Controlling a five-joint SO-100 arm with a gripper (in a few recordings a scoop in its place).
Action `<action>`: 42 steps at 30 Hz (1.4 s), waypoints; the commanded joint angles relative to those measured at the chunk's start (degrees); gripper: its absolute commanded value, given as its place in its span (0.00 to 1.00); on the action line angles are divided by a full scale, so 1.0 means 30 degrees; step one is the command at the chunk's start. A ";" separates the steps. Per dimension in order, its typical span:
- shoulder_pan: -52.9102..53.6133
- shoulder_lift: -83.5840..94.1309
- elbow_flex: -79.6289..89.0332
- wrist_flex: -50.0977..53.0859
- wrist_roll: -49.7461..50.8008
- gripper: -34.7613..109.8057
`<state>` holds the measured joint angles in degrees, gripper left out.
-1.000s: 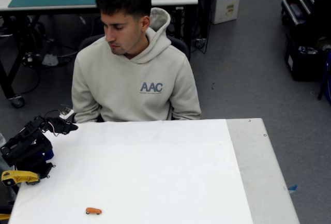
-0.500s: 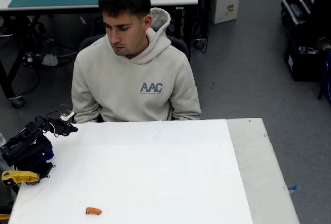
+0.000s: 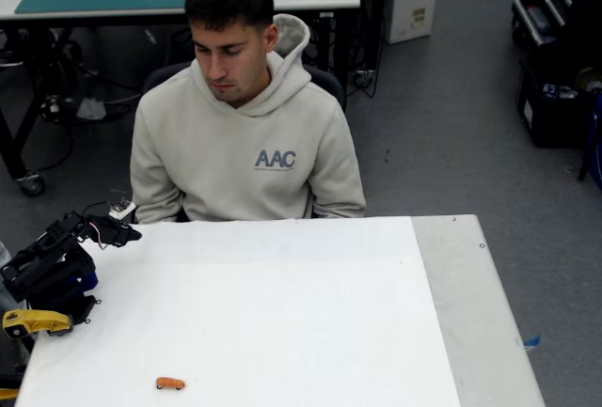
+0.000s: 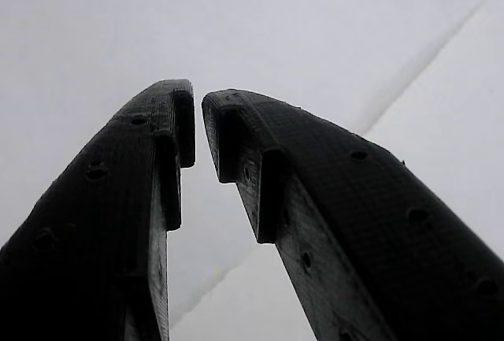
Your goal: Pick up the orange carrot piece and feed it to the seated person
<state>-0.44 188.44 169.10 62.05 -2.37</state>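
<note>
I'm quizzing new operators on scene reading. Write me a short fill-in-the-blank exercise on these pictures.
1. The tiny orange carrot piece lies on the ____ tabletop.
2. The black two-finger end effector holds ____ between its fingertips.
3. The seated person in the beige hoodie has ____ printed on the chest.
4. In the fixed view, the folded black arm sits at the table's ____ edge.

Missing words: white; nothing; AAC; left

Carrot piece (image 3: 170, 383) near table (image 3: 282, 332) front edge; seated person (image 3: 245, 116) behind.

White table (image 3: 282, 313), orange carrot piece (image 3: 170, 383) lying near front-left edge
</note>
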 commanded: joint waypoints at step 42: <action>0.0352 0.0381 -0.0322 -0.0088 -0.0322 0.23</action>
<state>0.18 188.44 169.10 62.05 -2.81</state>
